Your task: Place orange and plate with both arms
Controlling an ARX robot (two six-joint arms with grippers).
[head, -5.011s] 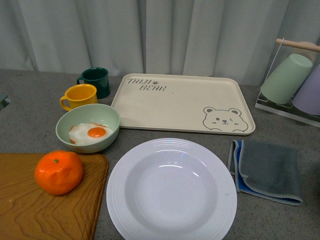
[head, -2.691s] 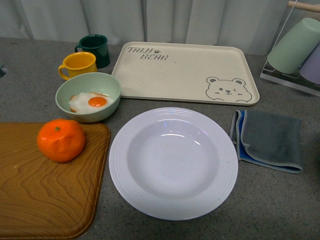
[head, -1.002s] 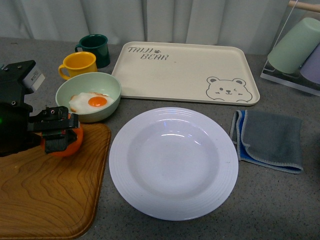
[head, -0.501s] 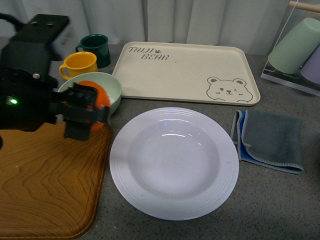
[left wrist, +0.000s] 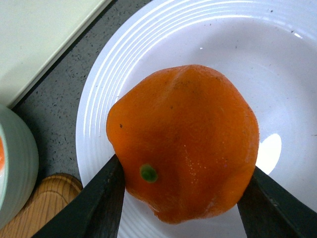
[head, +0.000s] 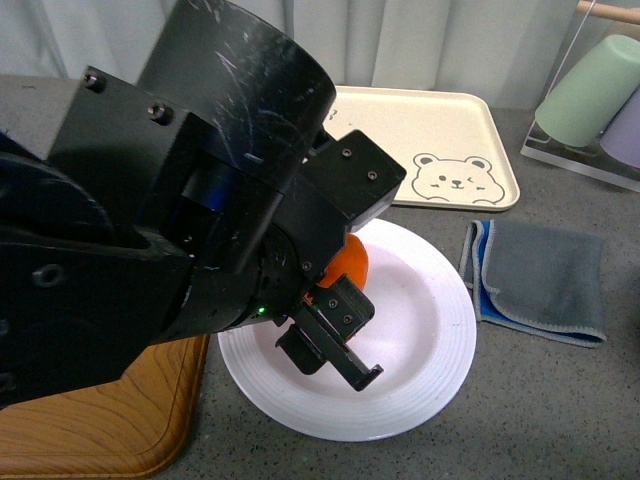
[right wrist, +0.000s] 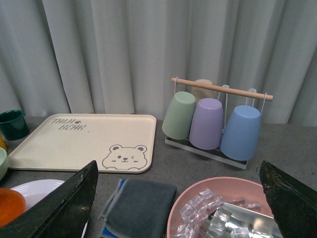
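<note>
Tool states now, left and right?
Left tool: shut on the orange, over the plate.
Right tool: open, holding nothing.

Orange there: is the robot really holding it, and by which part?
Yes. The left gripper holds the orange by two opposite sides, a finger pressed on each flank, over the plate. The right gripper is open and holds nothing.
</note>
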